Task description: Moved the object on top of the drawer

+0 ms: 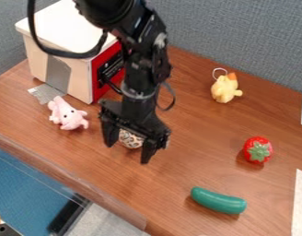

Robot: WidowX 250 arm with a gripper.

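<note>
Near the drawer box (77,73), the fingers (109,136) are standing apart around the spotted ball (129,139), which is sitting on the surface (200,156), likely so they can grip and lift it on top.

Black arm (140,76) hanging down, jaws apart

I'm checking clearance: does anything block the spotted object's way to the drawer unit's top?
Nothing visible stands between the spotted object and the drawer unit, though the arm's cable hangs across our view of it.
</note>
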